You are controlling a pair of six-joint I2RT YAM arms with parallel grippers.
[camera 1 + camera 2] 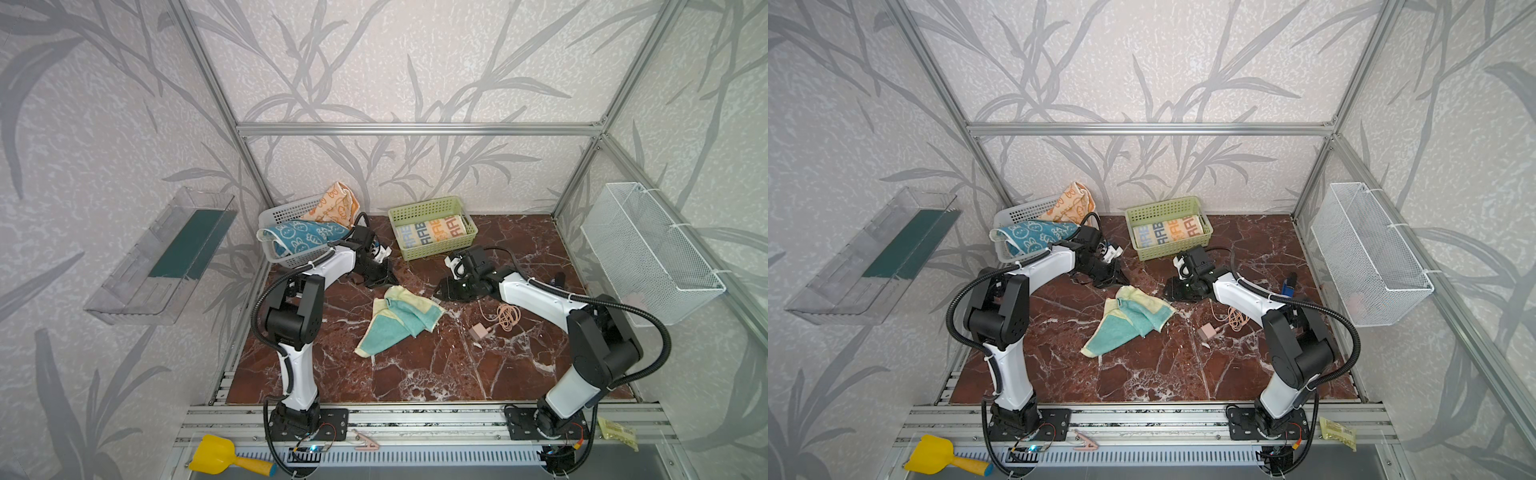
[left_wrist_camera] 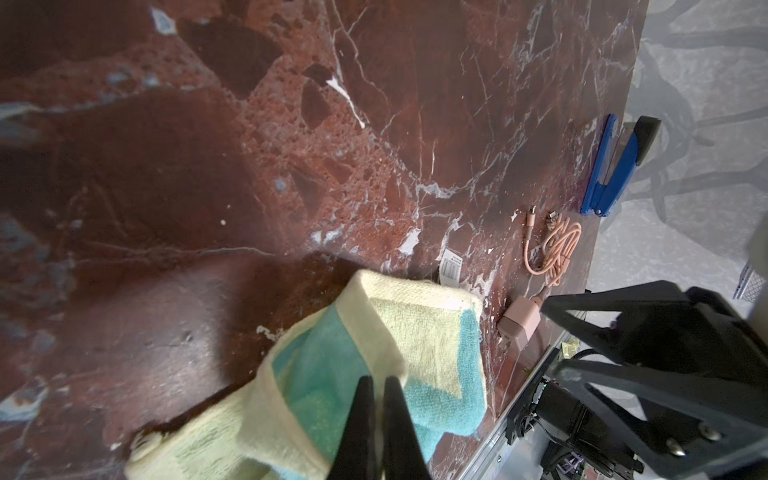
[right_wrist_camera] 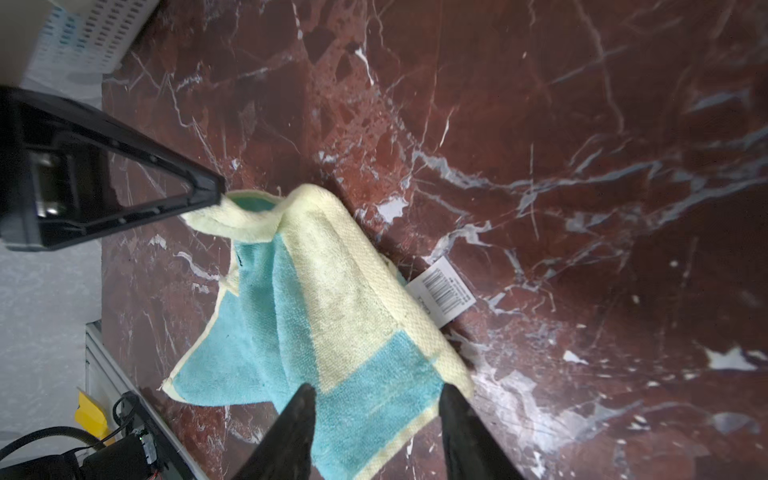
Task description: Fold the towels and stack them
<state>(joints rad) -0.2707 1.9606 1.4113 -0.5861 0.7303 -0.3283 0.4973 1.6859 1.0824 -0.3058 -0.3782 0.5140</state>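
Barcode tag at towel edge, clear in wrist views, unseen from above

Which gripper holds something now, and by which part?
The left gripper pinches the pale-yellow and turquoise terry towel by a raised corner of its yellow border. The open right gripper holds nothing.

Probably a robot test cell: aluminium frame, leaf-print wall panels, marble-look tabletop.
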